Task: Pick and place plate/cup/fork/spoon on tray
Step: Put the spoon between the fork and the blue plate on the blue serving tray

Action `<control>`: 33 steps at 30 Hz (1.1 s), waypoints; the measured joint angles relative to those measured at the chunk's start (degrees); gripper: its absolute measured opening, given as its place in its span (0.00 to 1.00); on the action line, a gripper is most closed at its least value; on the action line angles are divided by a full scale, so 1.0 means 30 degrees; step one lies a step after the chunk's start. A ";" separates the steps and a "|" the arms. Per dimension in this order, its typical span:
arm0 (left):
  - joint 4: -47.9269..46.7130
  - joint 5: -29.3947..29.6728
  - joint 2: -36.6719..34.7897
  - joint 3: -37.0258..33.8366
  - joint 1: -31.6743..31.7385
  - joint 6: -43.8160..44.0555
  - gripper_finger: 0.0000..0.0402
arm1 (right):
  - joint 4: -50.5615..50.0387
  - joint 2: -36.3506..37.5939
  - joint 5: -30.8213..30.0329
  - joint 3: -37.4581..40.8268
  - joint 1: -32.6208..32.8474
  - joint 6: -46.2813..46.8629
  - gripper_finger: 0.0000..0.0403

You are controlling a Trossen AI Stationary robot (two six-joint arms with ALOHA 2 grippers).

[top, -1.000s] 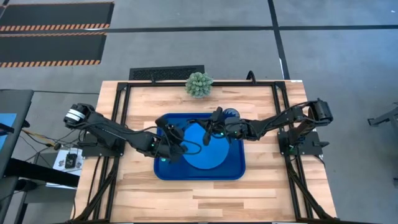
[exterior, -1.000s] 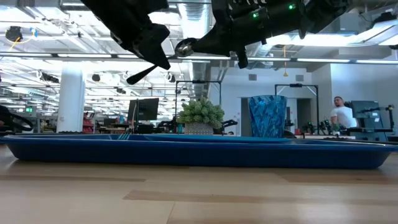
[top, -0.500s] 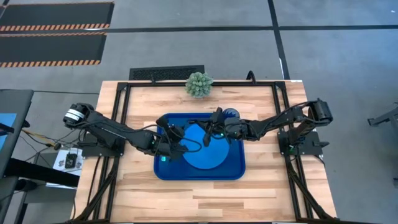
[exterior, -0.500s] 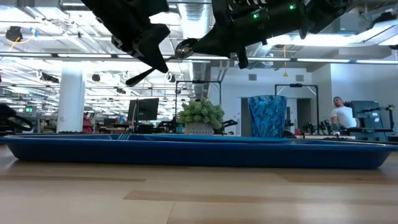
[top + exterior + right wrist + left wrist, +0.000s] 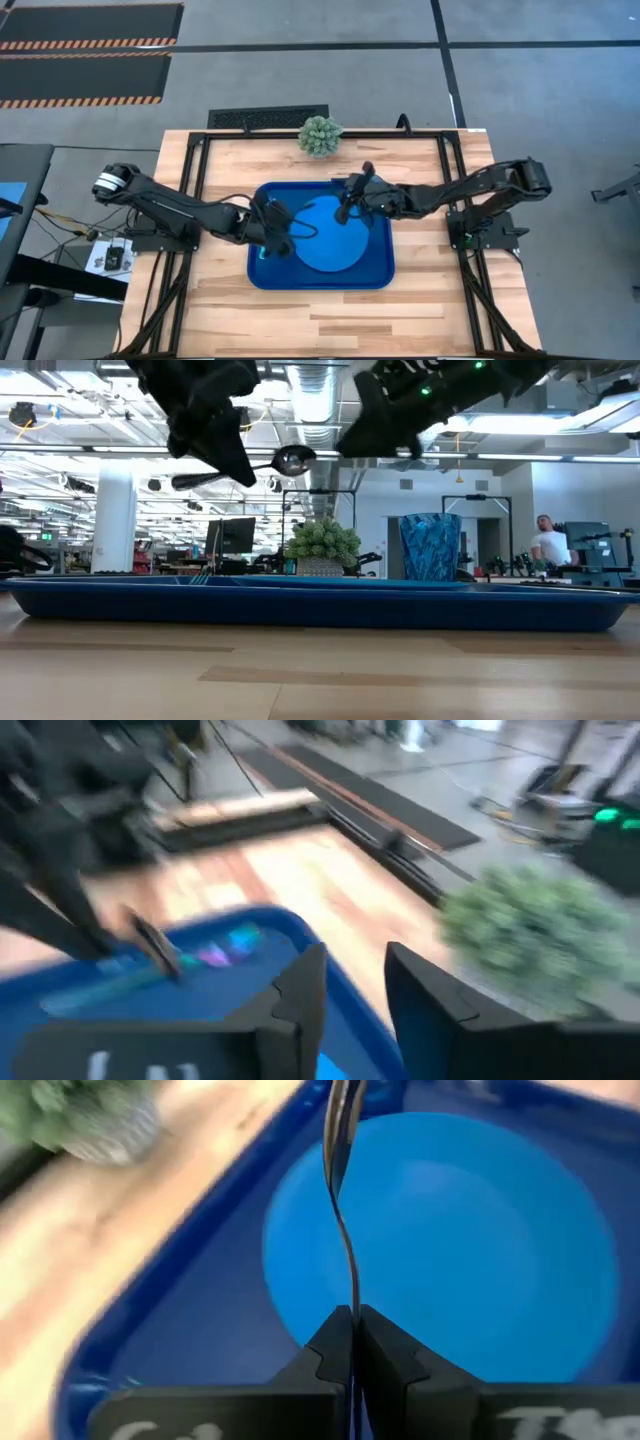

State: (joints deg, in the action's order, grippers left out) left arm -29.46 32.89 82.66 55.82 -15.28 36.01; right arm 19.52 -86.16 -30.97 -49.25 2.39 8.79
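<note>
We see the left gripper [image 5: 352, 1342] clamped on the spoon [image 5: 341, 1210], the thin handle pinched between its two dark fingers [image 5: 325, 1355] and the rest of the spoon reaching out over the plate [image 5: 470, 1250]. In the low view the spoon [image 5: 270, 463] hangs level in the air, well above the tray [image 5: 320, 607], with its round bowl pointing toward the right gripper [image 5: 385, 432]. From above, the left gripper [image 5: 275, 225] sits over the tray's [image 5: 262, 272] left part, beside the plate's [image 5: 335, 245] left edge.

The right gripper [image 5: 348, 990] shows a clear gap between its fingers [image 5: 300, 995] and nothing between them. From above it [image 5: 350, 200] hovers over the far edge of the plate, apart from the spoon.

The plate lies flat in the tray. The cup [image 5: 431, 546] stands upright at the tray's far side; in the high view the right arm covers it. A teal strip by the tray's far rim in the right wrist view may be the fork [image 5: 95, 988], though we cannot tell for certain. A small potted plant [image 5: 319, 135] stands on the table [image 5: 420, 290] beyond the tray. A person [image 5: 549, 546] stands far back in the room.
</note>
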 joint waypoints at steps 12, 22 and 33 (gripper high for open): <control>0.5476 -0.3409 -0.0484 -0.3092 -0.1549 0.5595 0.00 | 0.0394 0.3040 0.1439 0.3259 -0.0714 -0.1453 0.04; 0.9015 -0.1798 -0.0483 -0.4217 -0.3342 0.5676 0.00 | 0.3743 0.2795 0.7344 0.4233 -0.0494 -0.1543 0.04; 1.1773 -0.1882 -0.0488 -0.4156 -0.3472 0.3425 0.00 | 0.6367 0.1647 1.4757 0.4248 -0.1489 0.0578 0.23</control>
State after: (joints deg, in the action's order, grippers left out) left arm 5.86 27.24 81.20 43.35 -25.69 46.29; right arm 38.63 -81.22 13.31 -36.51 -2.07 10.52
